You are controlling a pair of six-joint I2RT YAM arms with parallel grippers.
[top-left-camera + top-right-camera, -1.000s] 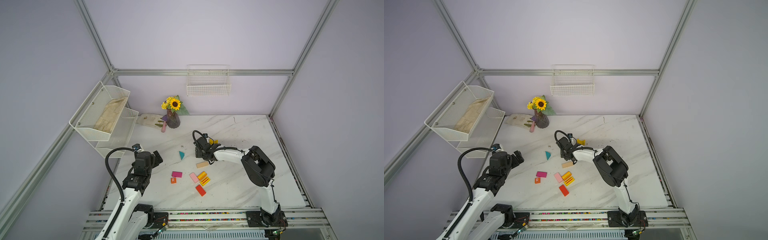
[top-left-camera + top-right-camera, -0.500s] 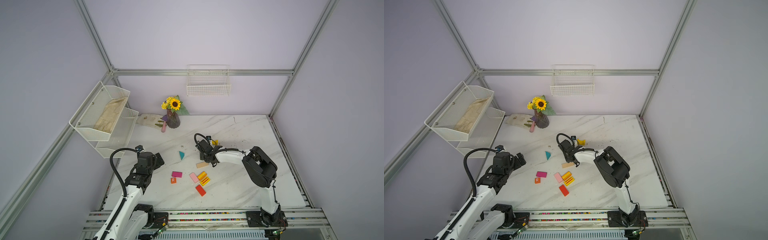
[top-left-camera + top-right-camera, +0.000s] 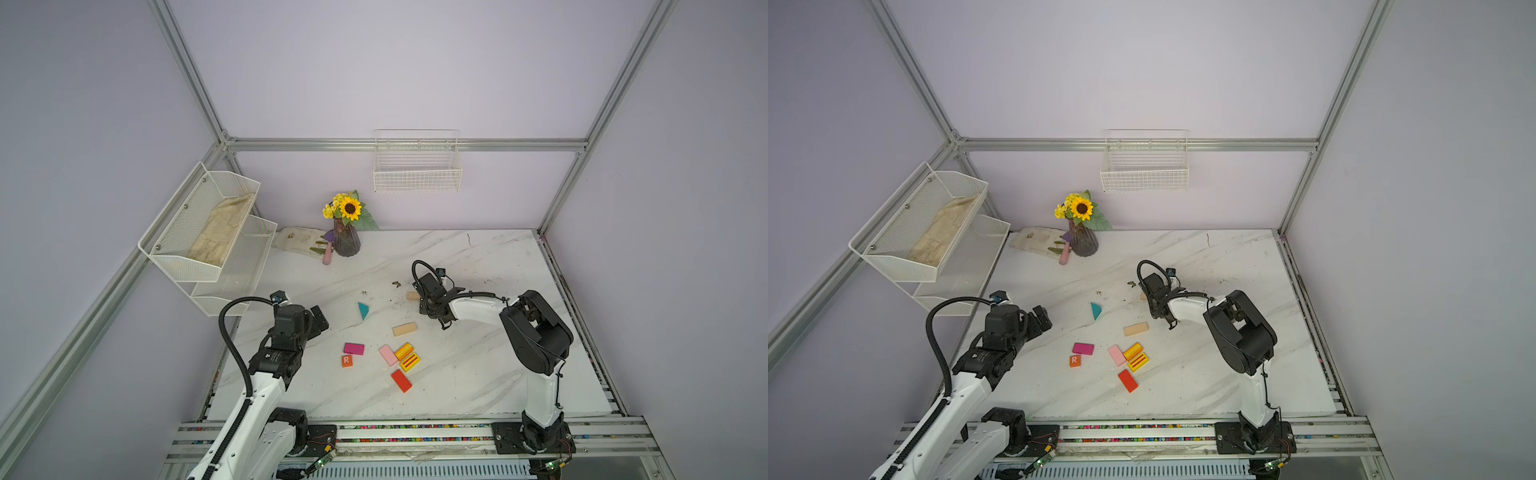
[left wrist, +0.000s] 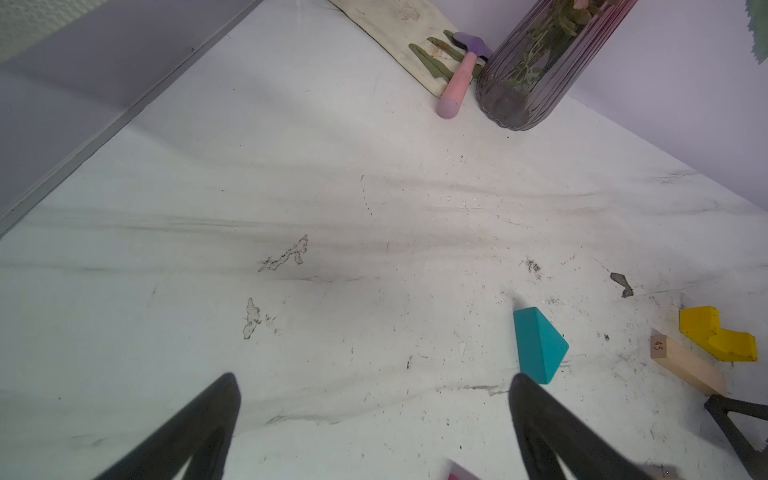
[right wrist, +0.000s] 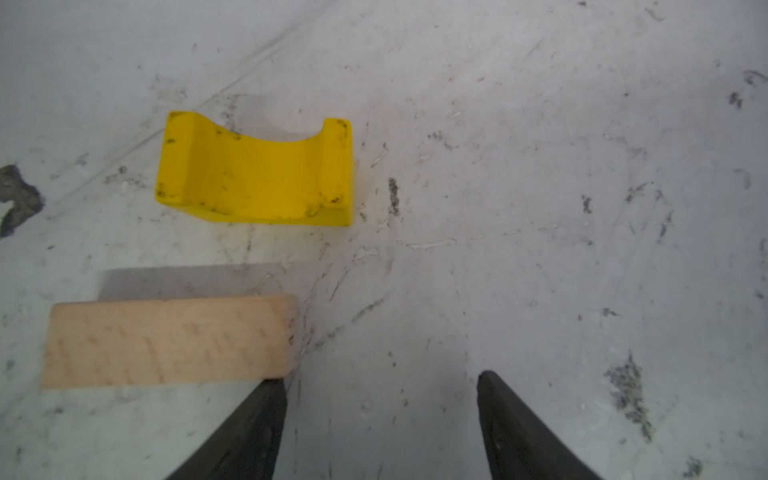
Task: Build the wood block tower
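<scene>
Beside the right gripper (image 5: pixel 380 378), against the outer edge of one fingertip, lies a tan block (image 5: pixel 166 340); whether its corner touches that tip I cannot tell. A yellow arch block (image 5: pixel 255 170) lies a little farther ahead, apart from the tan one. The jaws stand spread with only bare tabletop (image 5: pixel 540 208) between them. Since a second ago this gripper has drawn back toward its own arm. In both top views the tan block's end now peeks out beside it. The yellow piece that showed next to it then is hidden behind the wrist. The left gripper (image 4: pixel 374 378) has eased slightly toward the table's middle; its jaws are wide apart and hold nothing. A teal triangle (image 4: pixel 538 345) lies on its side near one fingertip, not touching it. Well apart from both grippers, on the side of the arms' bases, the other pieces lie where they were, flat and unstacked: a second tan block (image 3: pixel 404 329), a magenta slab (image 3: pixel 353 348), an orange "R" cube (image 3: pixel 347 360), a pink slab (image 3: pixel 388 355) touching two yellow slabs (image 3: pixel 409 361), and a red slab (image 3: pixel 401 380).
</scene>
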